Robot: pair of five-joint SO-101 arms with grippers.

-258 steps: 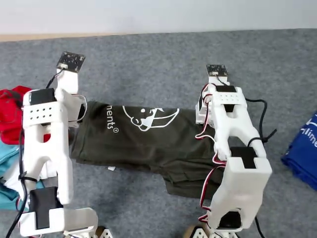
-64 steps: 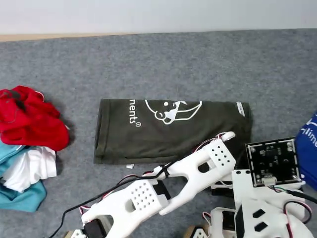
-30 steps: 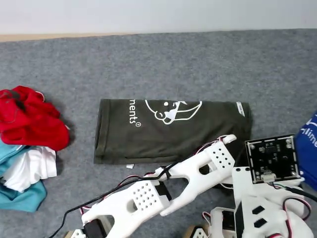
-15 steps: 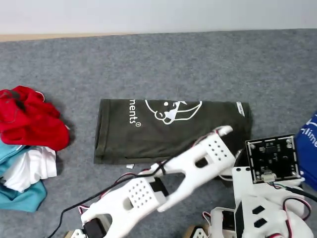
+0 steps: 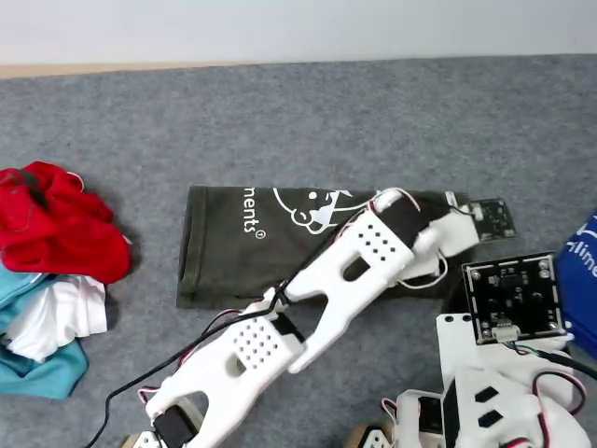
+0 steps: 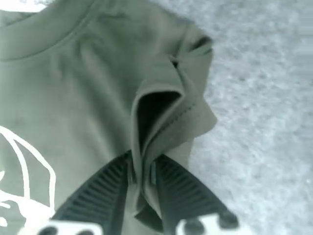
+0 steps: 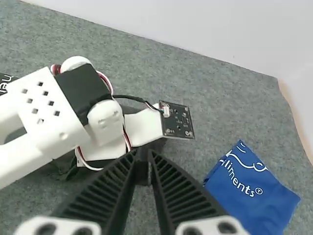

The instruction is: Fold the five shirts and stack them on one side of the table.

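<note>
A dark olive shirt [image 5: 242, 252] with a white print lies folded into a long strip in the middle of the grey table. My left arm [image 5: 373, 247] stretches diagonally across it to its right end. In the left wrist view my left gripper [image 6: 142, 169] is shut on a raised fold of the olive shirt [image 6: 73, 88] at its edge, near the collar. My right gripper [image 7: 142, 161] is shut with nothing in it and hangs above the table, near the front right. My right arm [image 5: 513, 303] is at the front right corner.
A crumpled red shirt [image 5: 56, 224] lies at the left edge, with a teal and white bundle [image 5: 42, 336] in front of it. A folded blue shirt [image 5: 583, 266] [image 7: 249, 183] sits at the right edge. Bare grey table lies behind the olive shirt.
The olive shirt went from a rough strip to a neater one. In the last second my left arm swung from the shirt's front edge onto its right end. The right arm kept still.
</note>
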